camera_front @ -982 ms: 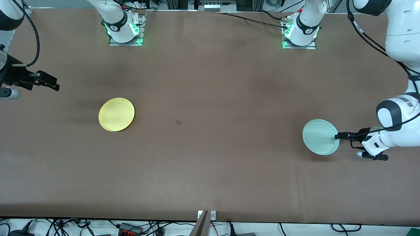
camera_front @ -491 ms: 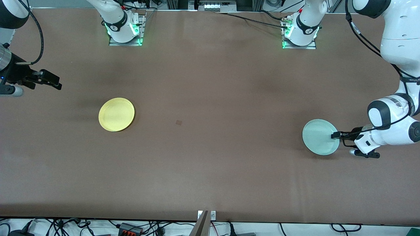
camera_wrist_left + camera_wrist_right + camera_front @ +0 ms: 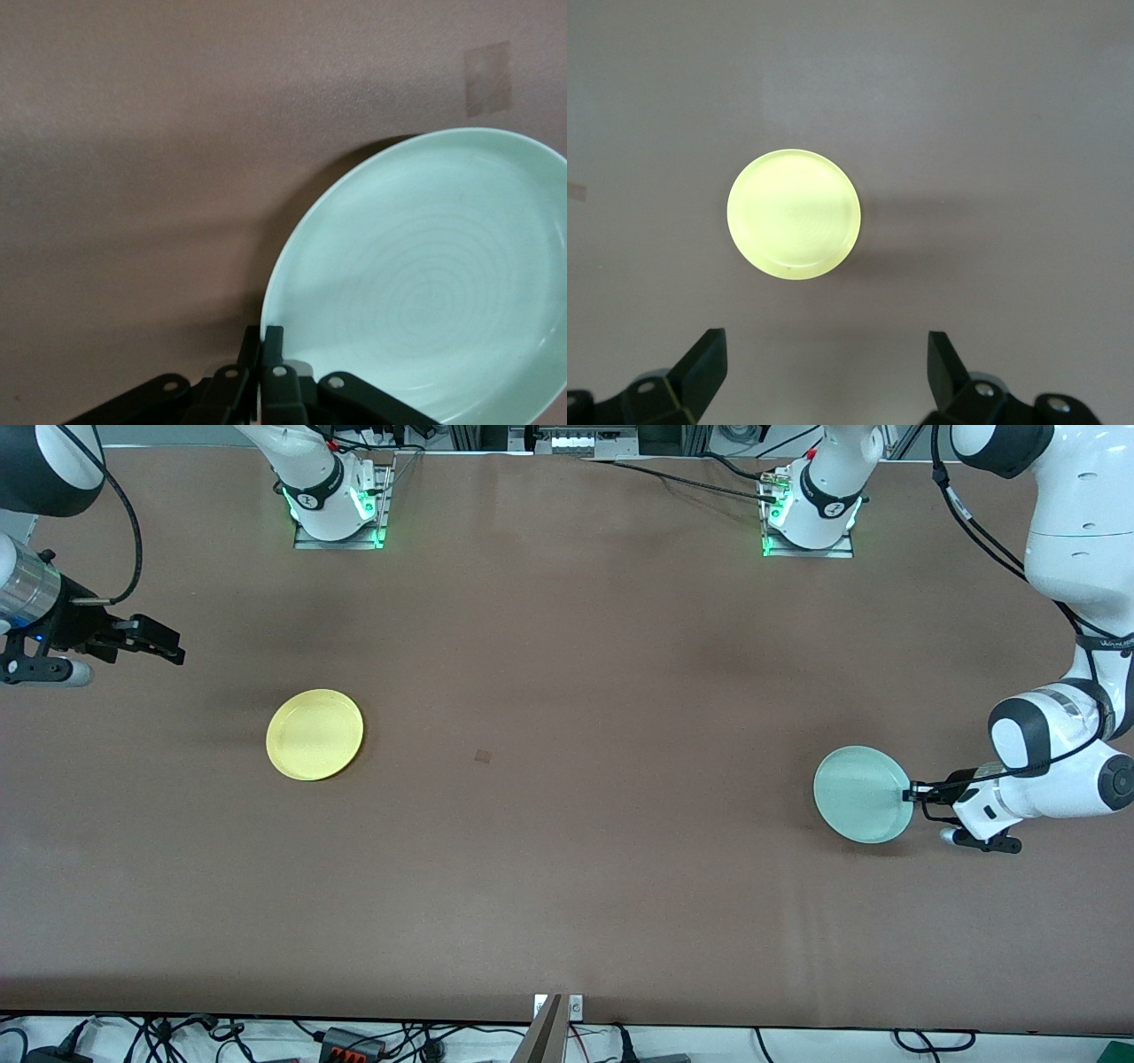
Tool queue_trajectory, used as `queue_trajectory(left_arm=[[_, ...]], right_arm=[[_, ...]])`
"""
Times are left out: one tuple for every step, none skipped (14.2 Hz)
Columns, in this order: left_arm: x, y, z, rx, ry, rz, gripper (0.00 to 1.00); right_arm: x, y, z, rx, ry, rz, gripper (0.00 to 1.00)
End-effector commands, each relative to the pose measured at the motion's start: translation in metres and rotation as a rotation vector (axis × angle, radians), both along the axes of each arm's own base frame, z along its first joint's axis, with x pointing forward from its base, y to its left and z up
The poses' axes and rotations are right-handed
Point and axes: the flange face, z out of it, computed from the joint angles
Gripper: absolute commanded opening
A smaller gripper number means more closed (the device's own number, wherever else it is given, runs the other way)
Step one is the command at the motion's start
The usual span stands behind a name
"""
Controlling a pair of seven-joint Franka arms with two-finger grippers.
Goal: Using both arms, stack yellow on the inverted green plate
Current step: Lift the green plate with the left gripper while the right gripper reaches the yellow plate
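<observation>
Two plates on the brown table [image 3: 567,868], well apart. Yellow plate [image 3: 314,734] lies flat, rim up, toward the right arm's end, same spot as in the earlier frames. Green plate [image 3: 863,794] is toward the left arm's end, slightly nearer the front camera than the yellow one.

Left gripper [image 3: 913,792] is clamped on the green plate's rim at the edge facing the left arm's end; in the left wrist view the fingers [image 3: 270,354] pinch the rim together with no gap, and the plate [image 3: 425,283] still lies flat on the table with a shadow beside it. Versus a second ago: the left forearm has pulled in toward the table's middle and the plate has shifted a touch the same way.

Right gripper [image 3: 164,648] hangs over bare table at the right arm's end, not touching anything, jaws spread wide. In the right wrist view both fingertips [image 3: 704,363] stand far apart with the yellow plate [image 3: 794,214] seen between and ahead of them. Since the earlier frames it has drifted toward the yellow plate.

Small darker square patch [image 3: 483,756] sits on the table between the plates, unchanged.
</observation>
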Motion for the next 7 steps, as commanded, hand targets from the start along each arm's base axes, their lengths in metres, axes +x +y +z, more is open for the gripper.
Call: queue_trajectory(left_arm=[[0.003,0.005,0.004,-0.016,-0.032,-0.015,0.01],[0.004,0.005,0.008,-0.014,-0.038,-0.013,0.01],[0.007,0.004,0.016,-0.01,-0.052,-0.016,0.01],[0.012,0.001,0.034,-0.004,-0.072,-0.027,0.01],[0.015,-0.001,0.051,0.005,-0.089,-0.034,0.01],[0.02,-0.016,0.07,0.015,-0.112,-0.05,0.01],[0.024,-0.039,0.085,0.027,-0.114,-0.082,0.01]], right_arm=[[0.005,0.001,-0.012,0.002,-0.004,-0.005,1.0],[0.008,0.004,-0.019,0.001,0.01,0.003,1.0],[0.01,0.005,-0.026,0.001,0.022,0.003,1.0],[0.016,0.004,-0.042,0.001,0.046,0.003,1.0],[0.018,0.003,-0.048,0.001,0.054,0.0,1.0],[0.024,0.001,-0.057,0.003,0.068,-0.003,1.0],[0.032,0.001,-0.073,0.003,0.101,0.011,1.0]])
